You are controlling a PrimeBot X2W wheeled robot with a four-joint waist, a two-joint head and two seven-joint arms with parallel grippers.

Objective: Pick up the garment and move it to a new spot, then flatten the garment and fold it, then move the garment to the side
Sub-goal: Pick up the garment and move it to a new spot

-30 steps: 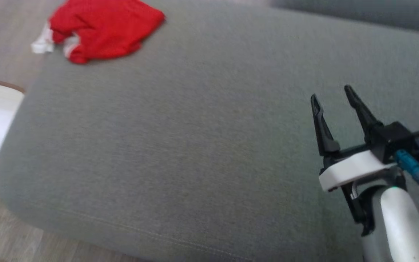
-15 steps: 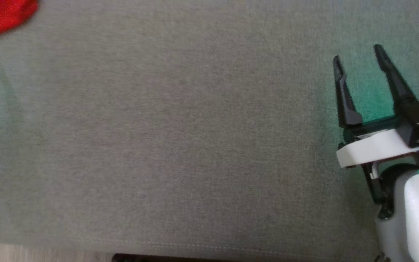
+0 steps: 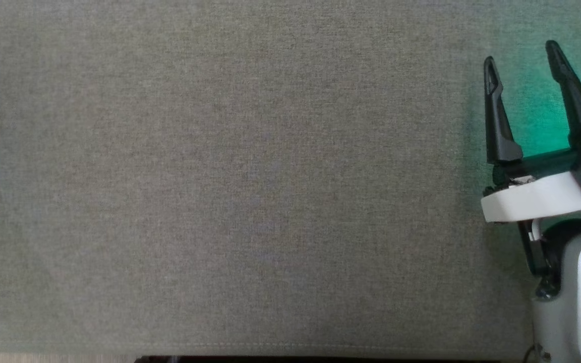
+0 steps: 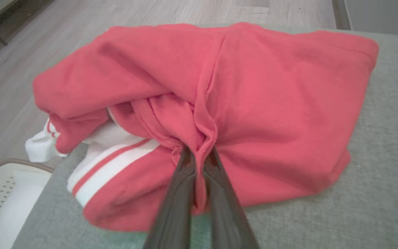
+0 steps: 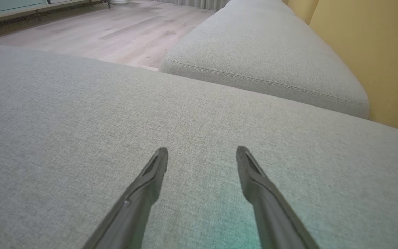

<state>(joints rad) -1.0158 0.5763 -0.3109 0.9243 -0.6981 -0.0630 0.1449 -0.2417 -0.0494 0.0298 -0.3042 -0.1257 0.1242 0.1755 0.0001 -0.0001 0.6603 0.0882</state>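
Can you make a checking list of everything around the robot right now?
Surface: grey sofa cushion, plain fabric.
Job's things: red garment with white stripes, crumpled near the cushion's edge.
Clutter: white patterned thing beside the cushion.
Pincers: left pincer shut on a garment fold; right pincer open, over bare cushion.
Cables: nothing seen.
Surroundings: wood floor, another grey cushion, yellow sofa backrest.

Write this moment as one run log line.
step: pick up | left gripper: shut on garment | right gripper: open, empty, above sofa | garment: crumpled, on sofa
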